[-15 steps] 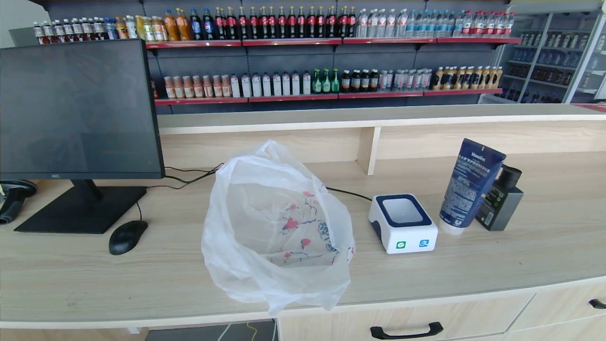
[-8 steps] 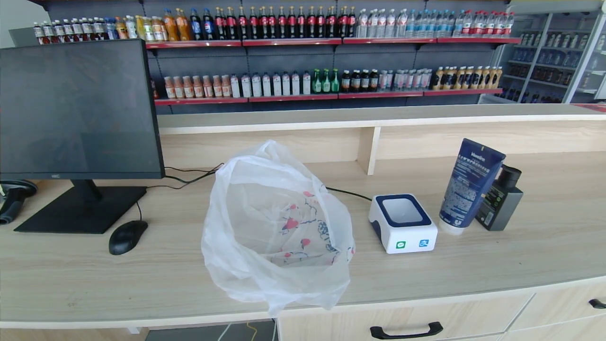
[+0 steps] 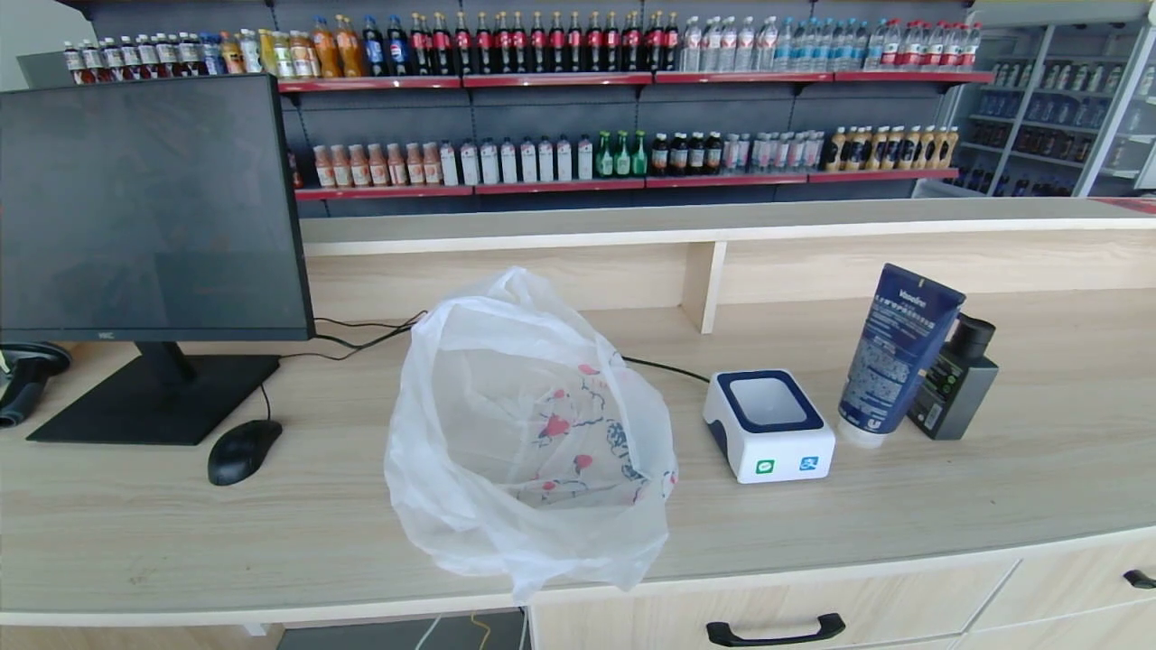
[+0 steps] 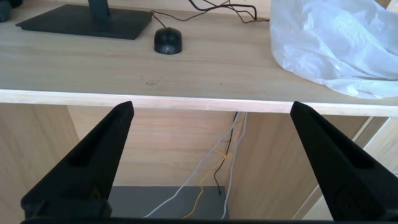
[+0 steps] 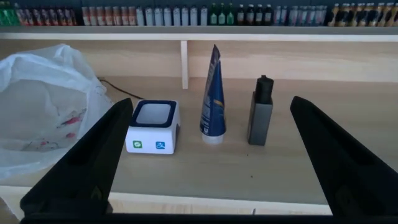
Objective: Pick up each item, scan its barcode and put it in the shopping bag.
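A translucent white shopping bag (image 3: 528, 433) with a red and blue print stands open on the wooden counter (image 3: 948, 506). Right of it sits the white and blue barcode scanner (image 3: 768, 438). Further right a blue tube (image 3: 894, 354) stands cap down, standing apart from a dark grey bottle (image 3: 953, 379) with a black cap. In the right wrist view the scanner (image 5: 153, 126), tube (image 5: 212, 96) and bottle (image 5: 260, 112) stand ahead of my open right gripper (image 5: 208, 168). My left gripper (image 4: 211, 163) is open, above the counter's height, with the bag (image 4: 339, 43) ahead and to the right of it.
A black monitor (image 3: 149, 217) on its stand and a black mouse (image 3: 242, 450) occupy the counter's left side, with cables behind the bag. A raised ledge (image 3: 722, 226) runs along the back. Drawers with black handles (image 3: 775, 632) sit below the counter. Drink shelves fill the background.
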